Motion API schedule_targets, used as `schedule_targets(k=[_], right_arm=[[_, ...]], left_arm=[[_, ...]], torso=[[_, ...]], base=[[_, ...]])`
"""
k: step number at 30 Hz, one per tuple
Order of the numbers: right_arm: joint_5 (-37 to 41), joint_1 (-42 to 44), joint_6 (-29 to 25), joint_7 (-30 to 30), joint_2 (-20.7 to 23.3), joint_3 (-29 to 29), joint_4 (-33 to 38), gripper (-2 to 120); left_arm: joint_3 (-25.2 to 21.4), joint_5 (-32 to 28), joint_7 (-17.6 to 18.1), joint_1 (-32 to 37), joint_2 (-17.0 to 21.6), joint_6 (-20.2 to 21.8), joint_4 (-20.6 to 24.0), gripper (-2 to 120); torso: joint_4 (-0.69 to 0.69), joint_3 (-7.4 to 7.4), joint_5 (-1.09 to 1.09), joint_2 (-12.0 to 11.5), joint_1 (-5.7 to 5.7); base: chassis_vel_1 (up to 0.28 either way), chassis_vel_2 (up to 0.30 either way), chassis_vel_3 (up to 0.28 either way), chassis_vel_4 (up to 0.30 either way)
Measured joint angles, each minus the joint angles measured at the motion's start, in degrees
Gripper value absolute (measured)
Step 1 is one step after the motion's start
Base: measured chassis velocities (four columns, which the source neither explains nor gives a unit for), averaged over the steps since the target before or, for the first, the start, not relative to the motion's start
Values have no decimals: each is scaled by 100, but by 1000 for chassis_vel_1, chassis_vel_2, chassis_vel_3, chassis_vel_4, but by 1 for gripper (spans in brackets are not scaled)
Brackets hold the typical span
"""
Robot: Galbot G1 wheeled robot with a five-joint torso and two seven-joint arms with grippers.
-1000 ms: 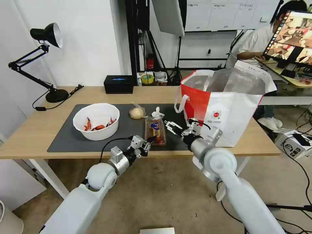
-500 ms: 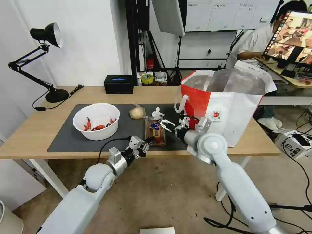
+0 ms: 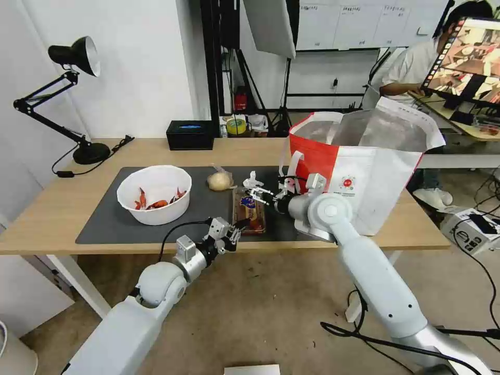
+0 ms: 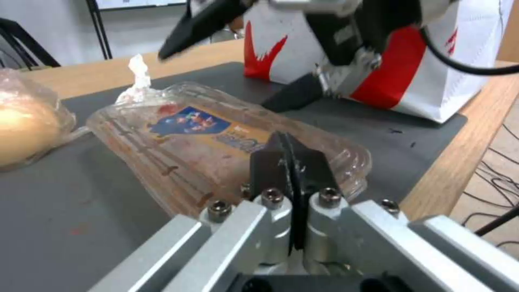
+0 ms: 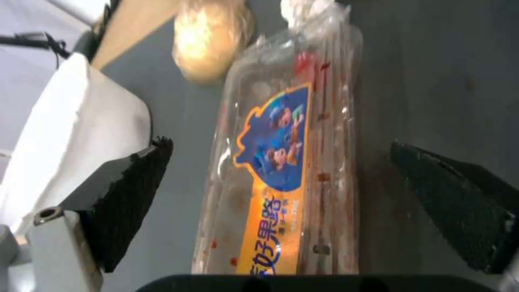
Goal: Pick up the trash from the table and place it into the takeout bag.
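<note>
While the clear tray (image 3: 249,210) lies on the worktop (image 3: 62,208) mat near its front edge, the right tool (image 3: 257,192) hovers above, spread wide, empty; the left tool (image 3: 235,230), closed and empty, sits at the tray's near end.

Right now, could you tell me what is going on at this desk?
The robot is clearing trash into the takeout bag. Its right gripper hangs open over the clear plastic tray, fingers on either side of it and not touching. The left gripper waits shut at the table's near edge by the tray's end. The white bowl, wrapped bun and tissue lie on the mat.
</note>
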State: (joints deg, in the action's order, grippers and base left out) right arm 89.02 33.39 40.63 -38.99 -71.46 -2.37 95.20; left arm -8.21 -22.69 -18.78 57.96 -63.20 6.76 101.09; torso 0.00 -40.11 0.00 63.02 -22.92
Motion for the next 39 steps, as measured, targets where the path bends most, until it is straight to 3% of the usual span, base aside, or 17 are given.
schedule_targets(k=[35,37,39], right_arm=[[292,-412,83,68,-212,461,-582,100],[308,-412,83,67,-208,461,-582,99],[386,-412,82,51,-174,466,-583,89]], left_arm=[[-78,-35,-1,46,12,-32,71,0],[-80,-35,-2,46,15,-33,73,0],[-88,-82,-1,43,35,-33,94,0]], torso=[[0,1,0,0,0],[0,0,0,0,0],[0,1,0,0,0]], base=[[0,0,0,0],[0,0,0,0],[0,0,0,0]])
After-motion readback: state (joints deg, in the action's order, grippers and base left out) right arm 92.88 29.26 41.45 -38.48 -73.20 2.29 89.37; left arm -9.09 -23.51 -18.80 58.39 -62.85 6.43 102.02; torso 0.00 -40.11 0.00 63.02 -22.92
